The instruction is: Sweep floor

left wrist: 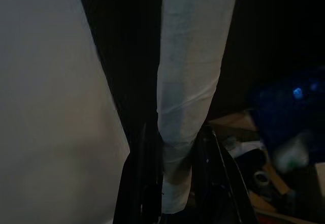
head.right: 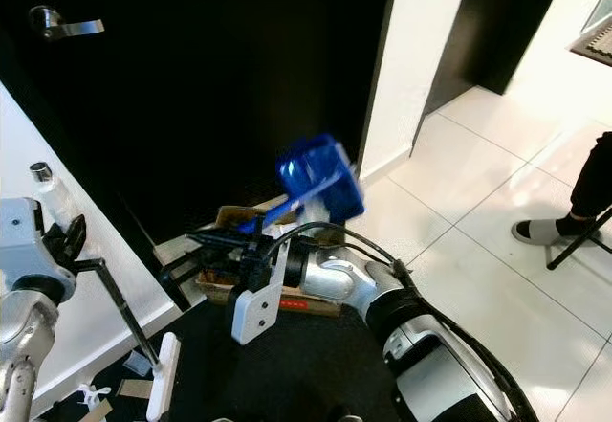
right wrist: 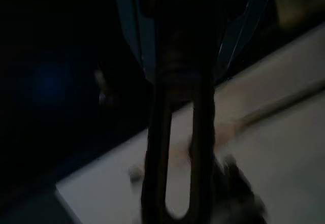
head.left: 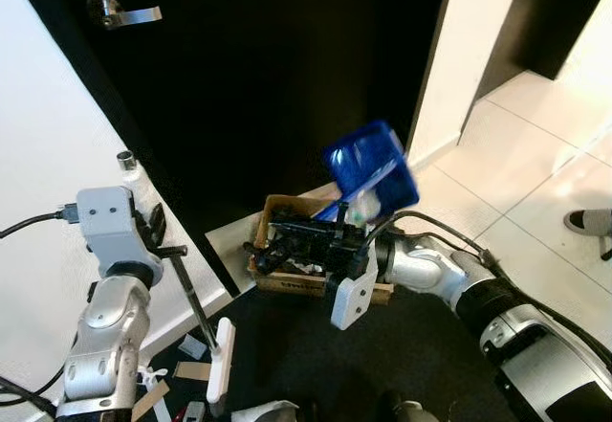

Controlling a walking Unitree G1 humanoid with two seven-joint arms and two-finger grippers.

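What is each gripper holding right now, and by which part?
Left gripper holds the brush by the top of its handle; right gripper holds the blue dustpan by its handle end.

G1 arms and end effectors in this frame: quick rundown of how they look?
Both arms are silver metal with black joint bands. The left arm ends in a boxy grey wrist block with a black cable plugged into its side. The right arm carries a looping black cable and a white bracket near the wrist. Each end effector has long black fingers.
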